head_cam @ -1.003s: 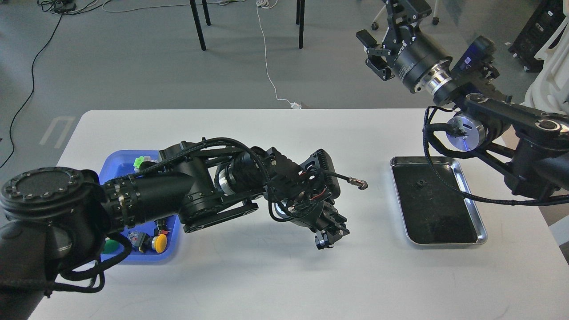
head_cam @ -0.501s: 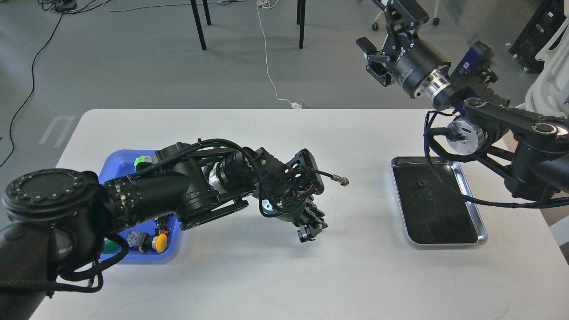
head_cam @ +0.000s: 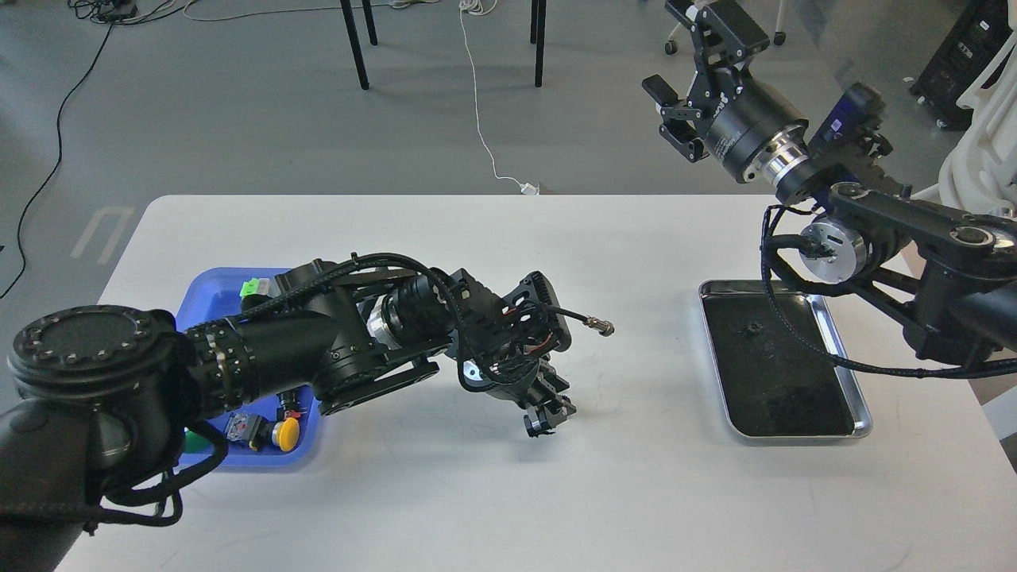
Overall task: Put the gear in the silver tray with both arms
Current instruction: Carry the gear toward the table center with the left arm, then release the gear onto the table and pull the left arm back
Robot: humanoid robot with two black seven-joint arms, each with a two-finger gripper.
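Note:
The silver tray (head_cam: 863, 417) lies on the right side of the white table, its black inner surface up. A small dark piece that is not the gear (head_cam: 748, 328) lies in the tray's far left part. My left gripper (head_cam: 544, 422) points down just above the table's middle, well left of the tray; it is small and dark, so its fingers cannot be told apart. My right gripper (head_cam: 672, 49) is raised high beyond the table's far edge, above and behind the tray, with its fingers spread and nothing between them.
A blue plastic tray (head_cam: 208, 291) with several small coloured parts sits at the left, partly under my left arm. A cable plug (head_cam: 605, 326) sticks out from the left wrist. Black cables of the right arm hang over the silver tray. Chair legs and floor cables lie beyond the table.
My left arm has drawn back to the left, its gripper moving away from the silver tray. My right gripper has shifted slightly right and stays raised. The gear has moved with my left gripper.

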